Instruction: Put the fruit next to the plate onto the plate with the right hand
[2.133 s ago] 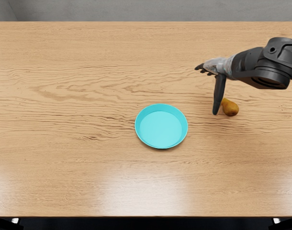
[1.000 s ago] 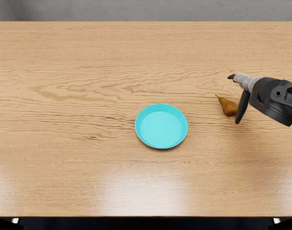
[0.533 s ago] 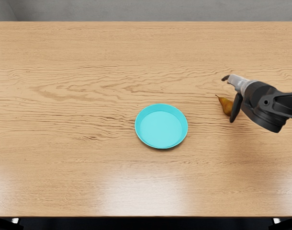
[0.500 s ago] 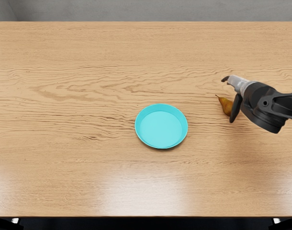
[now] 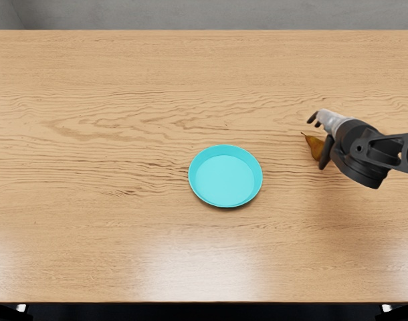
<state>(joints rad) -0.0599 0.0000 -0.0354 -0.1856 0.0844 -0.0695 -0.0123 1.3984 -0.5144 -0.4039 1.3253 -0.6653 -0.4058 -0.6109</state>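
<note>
Seen from the head view: a small brown pear [image 5: 314, 143] lying on its side on the bare wood of a table [image 5: 124, 100], well to the right of a round turquoise plate [image 5: 202, 175] and off it. Aligned on a slant, upper left to lower right in the picture. Pointing its thin stem end up and left, toward the far side of the table and away from the arm. Showing only the narrow neck and part of the body, with the broad end masked by the right hand [image 5: 329, 128].

Reaching in from the right edge, a dark, bulky forearm with its wrist just right of the fruit. Set directly over the pear's broad end, the right hand, with no gap visible between the two. Impossible to tell from this angle whether clamped on the fruit or merely resting against it, with the contact hidden behind the hand itself.

Sitting flat near the centre of the table, the plate, with its rim well apart from both fruit and hand and a stretch of bare wood between.
</note>
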